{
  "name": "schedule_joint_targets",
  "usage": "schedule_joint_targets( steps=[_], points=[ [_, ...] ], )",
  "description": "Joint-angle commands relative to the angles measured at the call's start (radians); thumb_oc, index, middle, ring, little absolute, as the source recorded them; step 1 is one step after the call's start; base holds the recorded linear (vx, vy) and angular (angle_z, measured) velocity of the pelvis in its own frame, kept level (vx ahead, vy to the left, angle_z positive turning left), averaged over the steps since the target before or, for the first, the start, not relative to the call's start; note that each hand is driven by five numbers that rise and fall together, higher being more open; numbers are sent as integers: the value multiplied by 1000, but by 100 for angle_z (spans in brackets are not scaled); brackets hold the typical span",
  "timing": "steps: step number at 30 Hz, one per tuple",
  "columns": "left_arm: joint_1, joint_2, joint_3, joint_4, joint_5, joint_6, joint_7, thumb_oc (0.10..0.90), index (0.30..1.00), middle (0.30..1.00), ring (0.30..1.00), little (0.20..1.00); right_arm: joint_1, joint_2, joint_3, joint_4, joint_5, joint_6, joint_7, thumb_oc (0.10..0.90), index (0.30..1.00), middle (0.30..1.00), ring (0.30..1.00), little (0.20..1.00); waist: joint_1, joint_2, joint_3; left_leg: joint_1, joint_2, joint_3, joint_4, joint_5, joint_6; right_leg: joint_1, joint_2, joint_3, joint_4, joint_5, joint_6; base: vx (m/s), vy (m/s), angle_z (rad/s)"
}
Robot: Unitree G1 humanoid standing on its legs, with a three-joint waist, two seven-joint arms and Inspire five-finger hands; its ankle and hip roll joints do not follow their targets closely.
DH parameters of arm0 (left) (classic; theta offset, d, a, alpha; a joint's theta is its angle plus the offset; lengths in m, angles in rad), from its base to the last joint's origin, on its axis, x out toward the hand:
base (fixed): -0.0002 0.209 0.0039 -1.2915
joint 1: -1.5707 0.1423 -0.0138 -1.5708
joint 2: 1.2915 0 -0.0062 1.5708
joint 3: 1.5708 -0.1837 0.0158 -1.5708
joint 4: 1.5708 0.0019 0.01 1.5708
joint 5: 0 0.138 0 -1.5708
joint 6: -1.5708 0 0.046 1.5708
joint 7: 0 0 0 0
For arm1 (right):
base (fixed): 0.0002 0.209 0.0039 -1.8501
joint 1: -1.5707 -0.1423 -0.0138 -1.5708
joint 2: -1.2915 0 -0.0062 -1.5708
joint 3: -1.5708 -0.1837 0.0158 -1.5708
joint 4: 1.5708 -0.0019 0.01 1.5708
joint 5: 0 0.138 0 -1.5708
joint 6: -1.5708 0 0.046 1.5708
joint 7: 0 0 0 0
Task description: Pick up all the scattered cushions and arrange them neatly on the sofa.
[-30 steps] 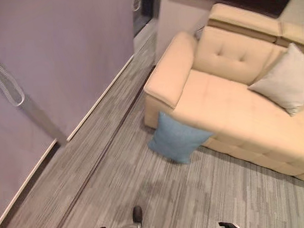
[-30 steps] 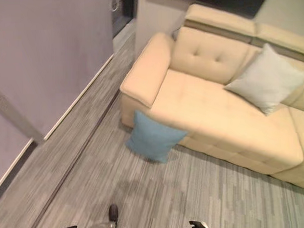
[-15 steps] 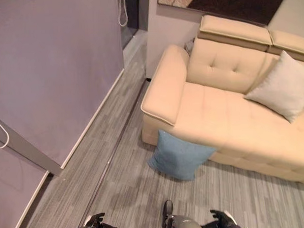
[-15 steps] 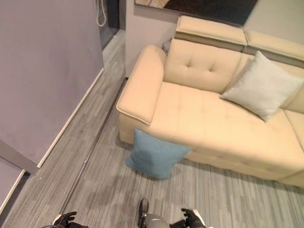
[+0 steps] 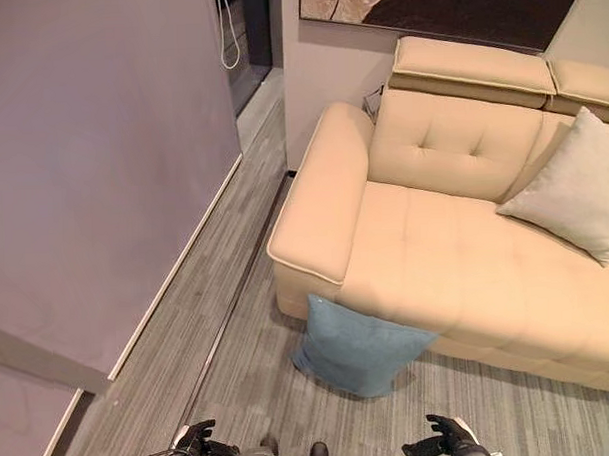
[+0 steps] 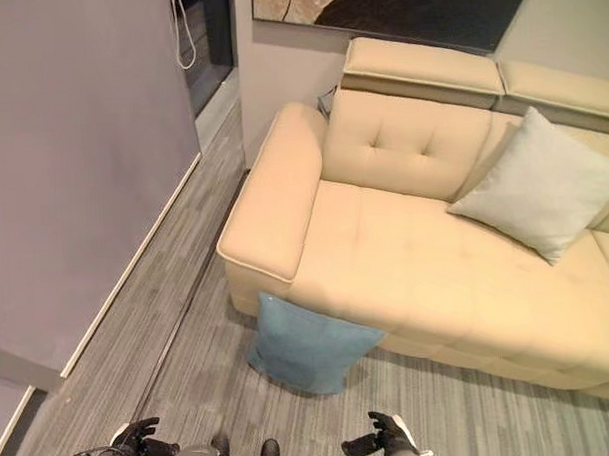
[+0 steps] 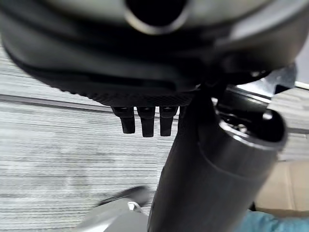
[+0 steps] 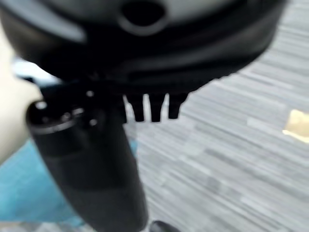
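Left eye view: blue cushion (image 5: 357, 348) is leaning on sofa (image 5: 455, 253), lying ahead between both spread, empty hands, left hand (image 5: 200, 447), right hand (image 5: 442, 443).

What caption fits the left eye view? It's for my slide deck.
Blue cushion leans on the floor against the beige sofa, grey cushion already on the seat, both hands empty.

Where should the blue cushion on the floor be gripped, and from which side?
Probably by its two upper corners. The blue cushion stands on edge on the floor, leaning against the sofa front, its broad face toward the robot. Both open hands, left hand and right hand, could approach from the front.
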Motion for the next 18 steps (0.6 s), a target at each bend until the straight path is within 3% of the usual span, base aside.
schedule_joint_targets(
  steps=[1,6,10,11,14,16,17,18],
  points=[
    [10,-7,-17,30,3,-22,8,800,900,900,900,900,6,-50,-3,1,21,-21,-30,800,900,900,900,900,33,4,-28,14,-38,-29,60,24,42,-6,-36,-3,68,-109,142,157,75,-39],
    [32,1,5,43,7,-15,4,800,900,900,900,900,8,-40,-1,-10,4,-20,-25,800,900,900,900,900,44,10,-44,74,-34,-23,16,14,74,-12,-51,16,152,-143,158,144,100,-57],
    [26,20,7,20,3,-22,13,800,900,900,900,900,-19,-40,10,-32,-9,-24,-30,800,900,900,900,900,52,16,-33,94,-17,15,14,-3,99,-95,-76,4,296,-146,191,25,76,-73],
    [9,35,-2,-23,-7,-32,20,800,900,900,900,900,-38,-44,9,-53,-4,-30,-37,800,900,900,900,900,47,23,-17,98,-8,25,21,-14,113,-159,-90,-8,389,-132,211,0,45,-88],
    [1,44,-4,-71,-34,-46,27,800,900,900,900,900,-44,-48,-1,-79,8,-35,-46,800,900,900,900,900,44,32,-7,99,-2,37,26,-29,121,-197,-121,-38,428,-125,217,-3,7,-35],
    [-3,47,-1,-107,-61,-55,36,800,900,900,900,900,-54,-52,-9,-93,14,-39,-58,800,900,900,900,900,55,43,2,96,15,52,33,-42,117,-196,-198,-118,376,-123,204,-11,-136,-36],
    [-20,50,-1,-122,-81,-63,47,800,900,900,900,900,-74,-53,-12,-111,17,-41,-68,800,900,900,900,900,62,52,12,97,43,71,32,-55,108,-213,-271,-186,313,-91,201,4,-145,-46],
    [-20,50,-2,-122,-81,-63,47,800,900,900,900,900,-74,-54,-13,-111,17,-40,-68,800,900,900,900,900,62,53,15,101,44,71,35,-59,108,-209,-270,-187,314,-93,201,51,-148,-67]
  ],
)
